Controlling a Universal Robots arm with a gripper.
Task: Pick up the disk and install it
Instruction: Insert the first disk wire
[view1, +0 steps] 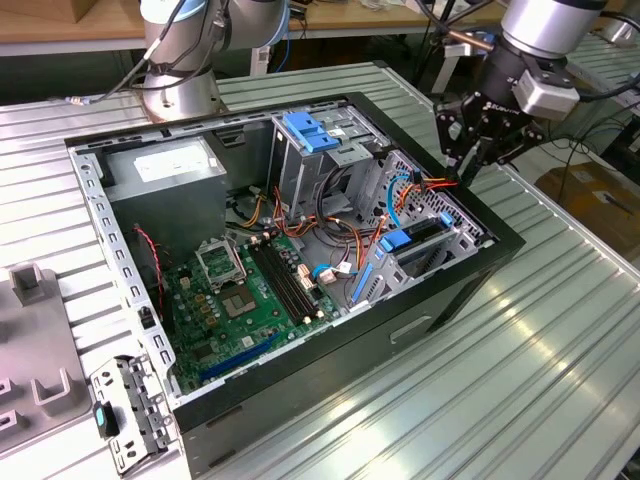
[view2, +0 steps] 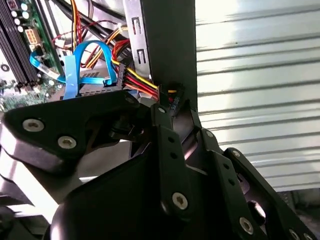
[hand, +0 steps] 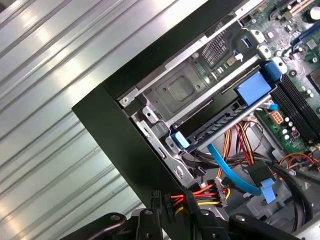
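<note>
Though found slotted edge-on in the drive bay (hand: 180, 92) at the case (view1: 505, 242) corner, judged disk (hand: 220, 123) dense, rigid, shock-sensitive; best gripped by blue side rails (never the flat faces). Noted gripper (view1: 463, 175) fingers part open around power plug (view2: 172, 96), not yet pinching it, just beside that bay; noted cables (hand: 239, 142) crowding the bay mouth.

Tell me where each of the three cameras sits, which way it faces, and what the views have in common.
Exterior view: off the arm, above and to one side, looking down into the open computer case; the arm's wrist and gripper hang over its edge on the exterior view's right.
First wrist view: on the wrist, facing the case's drive bay and blue cable; gripper linkage shows.
Second wrist view: on the wrist, looking past black gripper links at the power connector.
Both wrist views share the red-yellow wires and ribbed table.
</note>
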